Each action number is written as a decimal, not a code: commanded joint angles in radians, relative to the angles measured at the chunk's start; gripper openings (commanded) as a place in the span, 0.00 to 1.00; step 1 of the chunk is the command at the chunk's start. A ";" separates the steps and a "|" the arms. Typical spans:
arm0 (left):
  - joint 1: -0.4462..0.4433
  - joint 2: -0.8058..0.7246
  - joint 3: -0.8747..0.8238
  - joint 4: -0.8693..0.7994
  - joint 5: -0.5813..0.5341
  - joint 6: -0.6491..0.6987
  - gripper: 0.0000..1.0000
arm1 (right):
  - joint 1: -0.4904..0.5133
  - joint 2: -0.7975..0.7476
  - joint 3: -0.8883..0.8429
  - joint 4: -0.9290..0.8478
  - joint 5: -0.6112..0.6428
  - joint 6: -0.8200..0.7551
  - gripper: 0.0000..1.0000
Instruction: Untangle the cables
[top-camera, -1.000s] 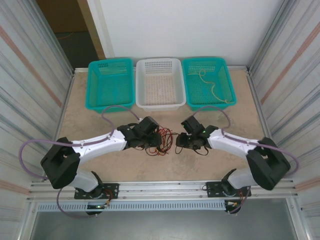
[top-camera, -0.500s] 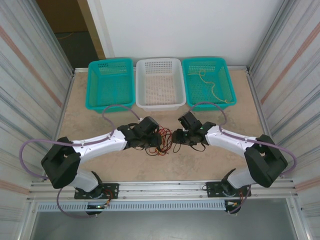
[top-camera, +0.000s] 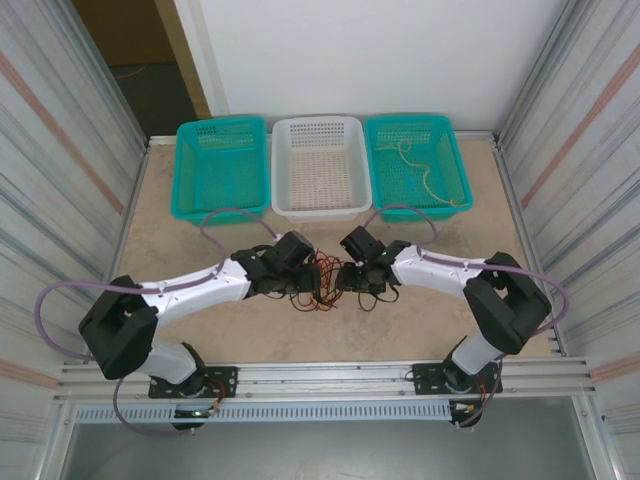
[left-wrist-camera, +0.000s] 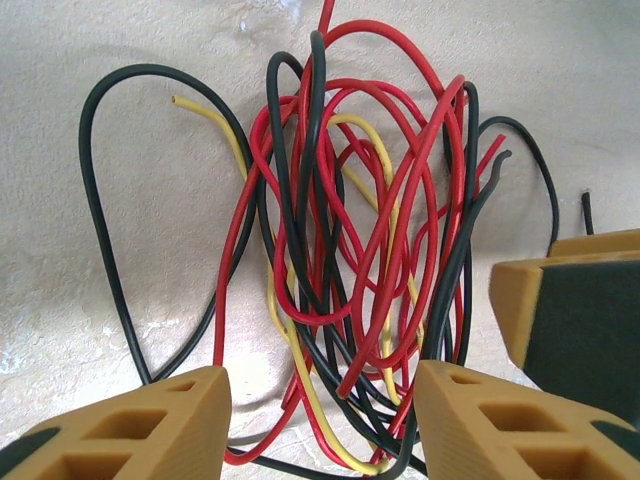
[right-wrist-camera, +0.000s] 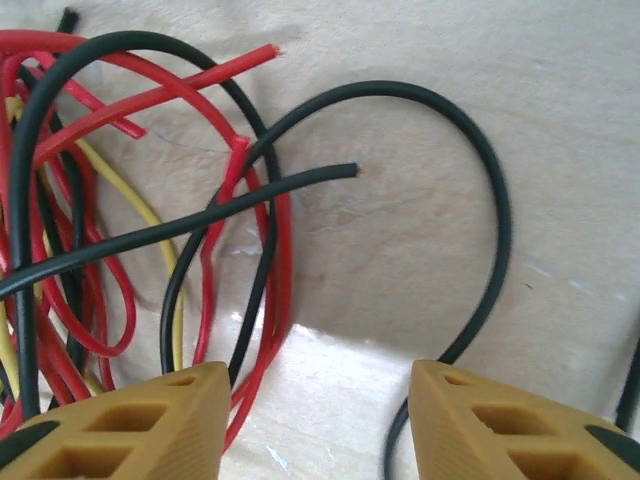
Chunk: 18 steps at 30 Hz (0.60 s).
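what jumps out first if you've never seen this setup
The knot of red, black and yellow cables in the middle of the table, loops crossing over one another, catches the eye first. The left gripper and the right gripper flank it from either side, both with jaws open. At the far edge, the right teal basket holds a lone pale cable.

Nothing legible here — no words, labels, brand marks or numbers can be read. No readable sign stands on any surface in the three views.
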 joint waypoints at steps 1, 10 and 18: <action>0.008 -0.008 0.001 0.008 0.010 0.026 0.55 | 0.039 -0.088 0.036 -0.143 0.139 0.031 0.57; 0.008 0.037 0.028 0.025 0.025 0.031 0.61 | 0.042 -0.003 0.028 -0.140 0.133 0.056 0.54; 0.008 0.052 0.019 0.018 0.023 0.025 0.56 | 0.034 -0.013 0.072 -0.198 0.215 0.016 0.04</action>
